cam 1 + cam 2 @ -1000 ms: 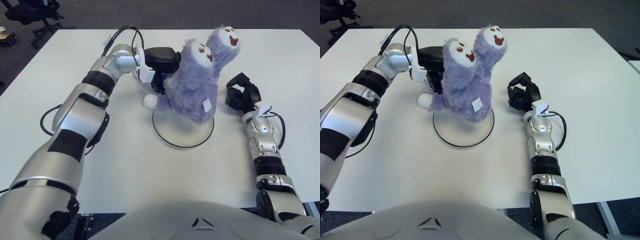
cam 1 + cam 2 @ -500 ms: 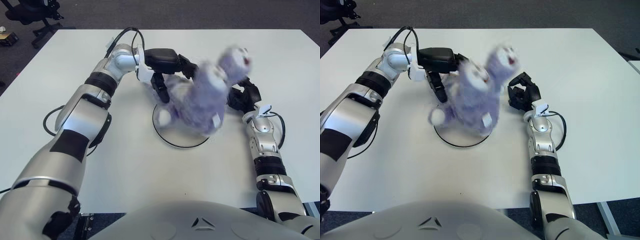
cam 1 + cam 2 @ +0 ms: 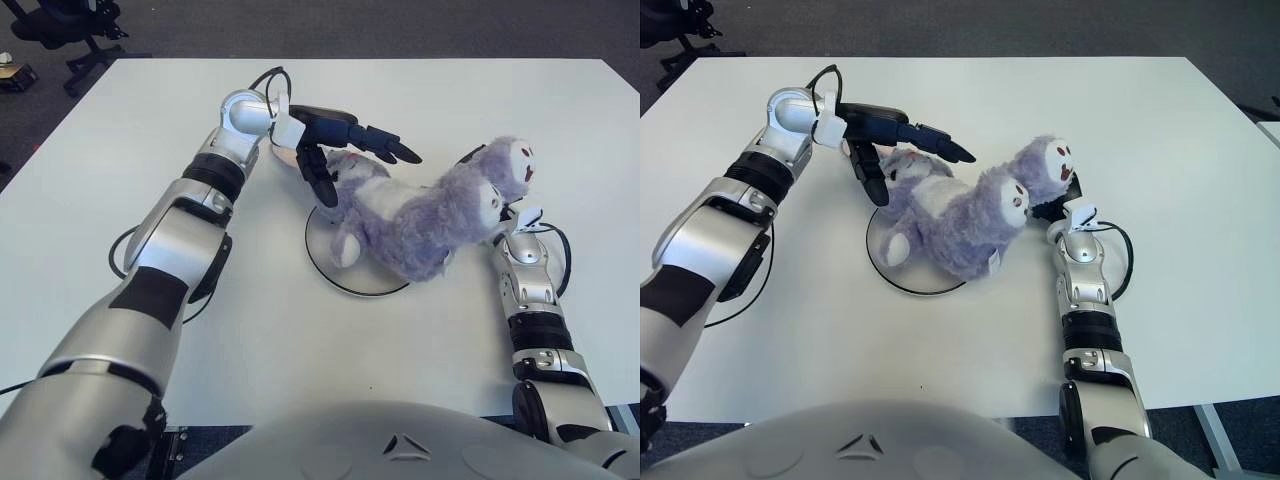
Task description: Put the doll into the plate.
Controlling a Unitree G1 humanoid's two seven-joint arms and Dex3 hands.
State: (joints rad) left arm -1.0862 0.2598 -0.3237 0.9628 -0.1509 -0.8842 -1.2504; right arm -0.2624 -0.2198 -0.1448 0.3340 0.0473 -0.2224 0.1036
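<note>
The table (image 3: 120, 130) is carrying the whole scene, with a cable loop lying near its left edge.

The doll (image 3: 420, 215), a purple plush, is now lying toppled on its side. One second ago it was feet up over the plate, held from behind; half a second ago it was falling to the right. Its upper body and one arm are lying over the plate, while both feet are hanging out past the right rim, toward the right hand. Judgement: the doll is resting on the plate but only partly inside it, so the placement is loosely met rather than tidy.

The left hand (image 3: 345, 150) is hovering just above the doll's head, fingers spread wide and gripping nothing; it has let go since the earlier frames. That release is what is letting the doll tip over.

The plate (image 3: 330, 265), a flat white disc with a dark rim, is lying at table centre. It is holding the doll's upper half only; its front-left part is showing bare.

The right hand (image 3: 1048, 208) is showing beside the doll's feet, on the plate's right, mostly hidden by them. Whether it is touching the doll cannot be determined.
</note>
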